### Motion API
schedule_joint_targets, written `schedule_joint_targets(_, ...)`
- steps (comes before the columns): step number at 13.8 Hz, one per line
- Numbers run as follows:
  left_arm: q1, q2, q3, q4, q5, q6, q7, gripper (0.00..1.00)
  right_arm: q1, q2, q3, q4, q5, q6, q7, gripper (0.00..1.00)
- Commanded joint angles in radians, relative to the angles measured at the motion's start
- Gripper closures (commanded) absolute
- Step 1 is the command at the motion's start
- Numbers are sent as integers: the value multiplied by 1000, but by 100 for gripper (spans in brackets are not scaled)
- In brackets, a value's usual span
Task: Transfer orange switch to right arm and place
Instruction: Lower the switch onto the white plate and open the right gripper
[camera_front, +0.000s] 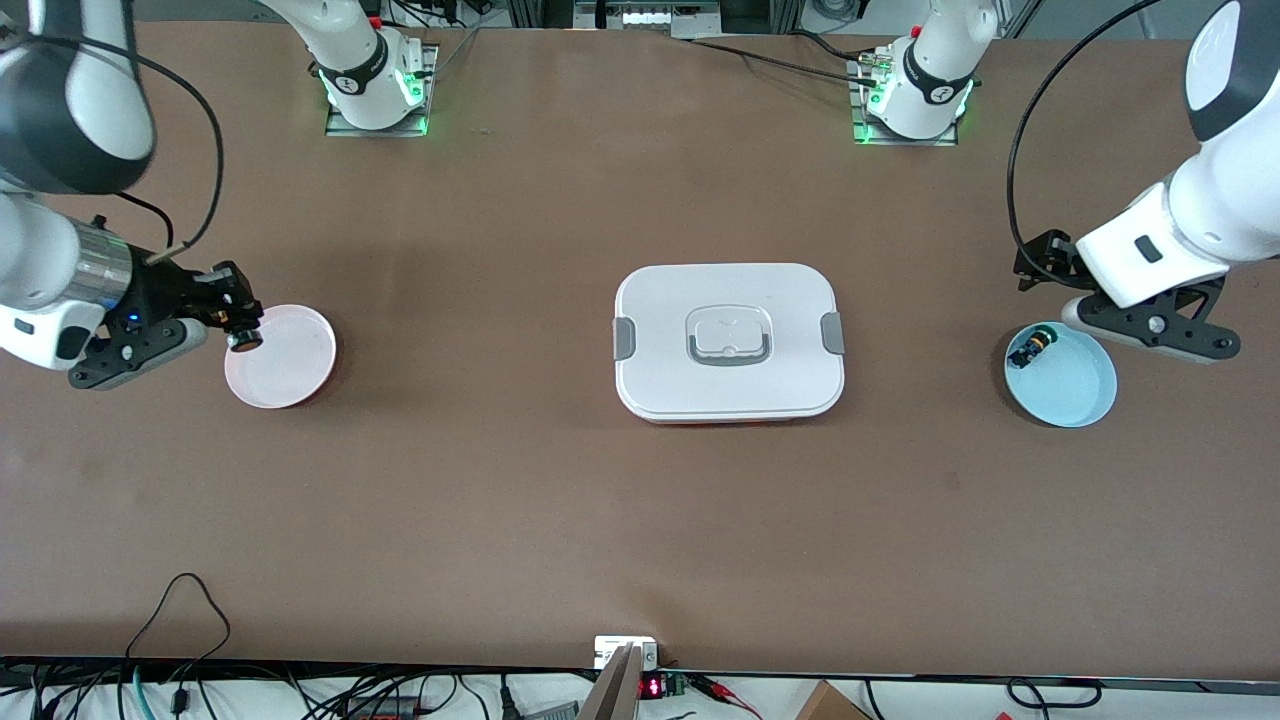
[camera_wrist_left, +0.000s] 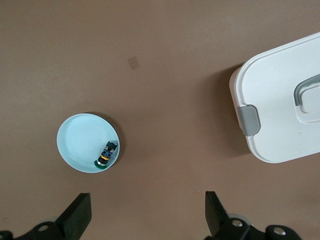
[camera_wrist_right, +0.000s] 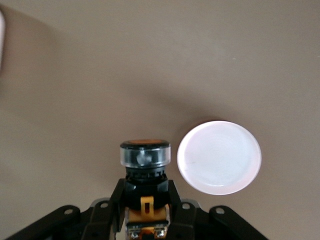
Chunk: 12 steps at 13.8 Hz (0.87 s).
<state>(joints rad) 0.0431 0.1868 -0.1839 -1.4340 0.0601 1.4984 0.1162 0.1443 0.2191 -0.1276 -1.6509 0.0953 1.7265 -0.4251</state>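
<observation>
Right end effector (camera_front: 236, 322) is clamped on the orange switch (camera_front: 243, 340), cap end down, in the air over the rim of the pink plate (camera_front: 285, 360) at the right arm's end of the worktop (camera_front: 500, 500). Left end effector (camera_wrist_left: 147, 212) waits with fingers fully spread, holding nothing, over the blue plate (camera_front: 1075, 395), which carries the green switch (camera_front: 1030, 348). A white box (camera_front: 728, 342) sits mid-worktop.

High across the table we face both bases; each wrist camera looks down, the left one showing the blue plate (camera_front: 1060, 375) (camera_wrist_left: 88, 143) below the left gripper (camera_wrist_left: 145, 220).
</observation>
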Motion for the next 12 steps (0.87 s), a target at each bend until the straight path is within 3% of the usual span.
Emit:
schedule_joint_targets(1, -72, -153, 127, -225, -68, 164, -62, 0, 11, -61, -10, -218, -63, 202, -17, 100)
schedule_joint_targets(4, -140, -191, 198, -253, -56, 214, -70, 0, 9, -60, -10, -372, -120, 387, 60, 100)
schedule_joint_targets(7, -147, -202, 173, -229, -5, 68, -182, 0, 9, -49, -27, -512, -120, 555, 88, 100)
schedule_joint_targets(12, -132, -190, 178, -213, -32, 68, -178, 0, 4, 5, -75, -612, -115, 714, 101, 100)
